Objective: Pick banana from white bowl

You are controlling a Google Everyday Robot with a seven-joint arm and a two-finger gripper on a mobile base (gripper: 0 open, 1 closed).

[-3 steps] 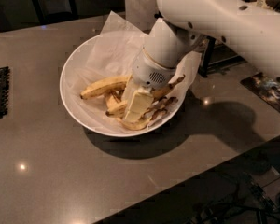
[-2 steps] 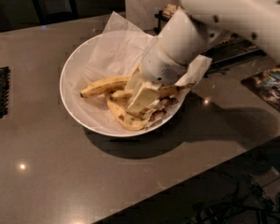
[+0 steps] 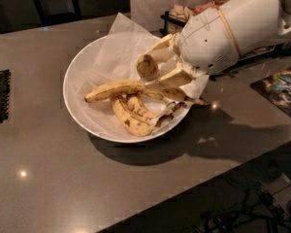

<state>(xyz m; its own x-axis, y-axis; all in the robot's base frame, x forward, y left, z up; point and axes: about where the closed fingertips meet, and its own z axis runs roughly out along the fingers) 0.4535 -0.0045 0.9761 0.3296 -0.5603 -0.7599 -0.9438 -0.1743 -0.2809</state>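
Camera view, lift phase. A second earlier the gripper (image 3: 150,69) was sunk among the fruit. It now stands clear above the wide, shallow, glossy white bowl (image 3: 73,103), which has not moved. Its two cream fingers (image 3: 173,76) are closed on a yellow, brown-speckled banana (image 3: 147,66) whose tip shows between them, its stem end sticking out below them to the right. The banana appears free of the bowl's contents, which suggests the grasp has taken and that only carrying it clear of the rim remains.

Left in the bowl, on the crinkled white paper sheet (image 3: 114,50), are a long curved banana (image 3: 114,88) and short brown-blotched bananas (image 3: 132,118). The bulky white arm (image 3: 225,33) reaches in from the right, angled down and to the left over the far rim. The grey surface (image 3: 48,178) carries the bowl.
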